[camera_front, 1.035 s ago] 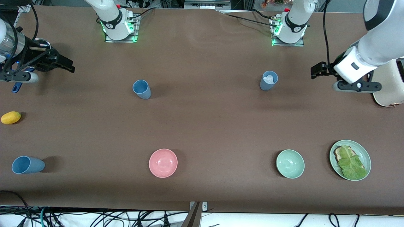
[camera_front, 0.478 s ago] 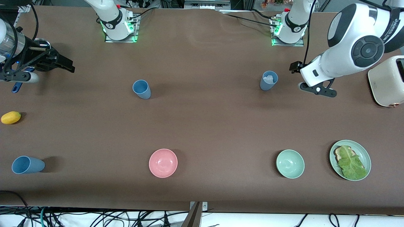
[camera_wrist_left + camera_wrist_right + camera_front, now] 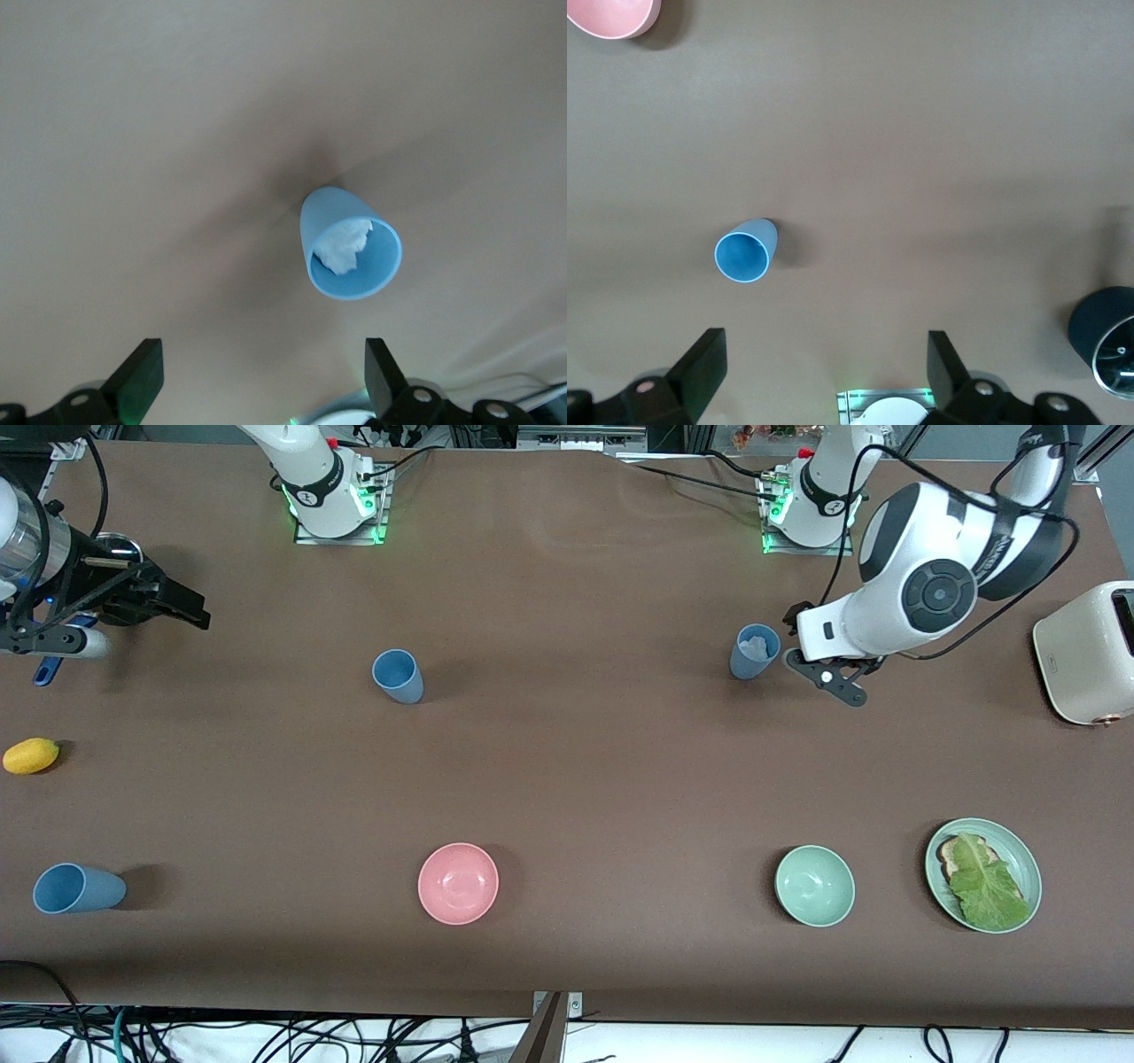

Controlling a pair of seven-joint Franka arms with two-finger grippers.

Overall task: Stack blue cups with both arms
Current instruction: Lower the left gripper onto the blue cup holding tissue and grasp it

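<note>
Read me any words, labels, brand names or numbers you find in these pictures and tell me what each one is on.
None can be read.
Toaster: a small mark on its side, too small to read.
Arm bases: small marks on the black bands, too blurred to read.
Blue cups, bowls and plate: no text.

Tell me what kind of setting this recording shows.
Most likely a robotics lab bench dressed with kitchen props: two arm bases bolted to a brown-covered table, loose cables along its edge, and tableware such as a pink bowl and a toaster.
</note>
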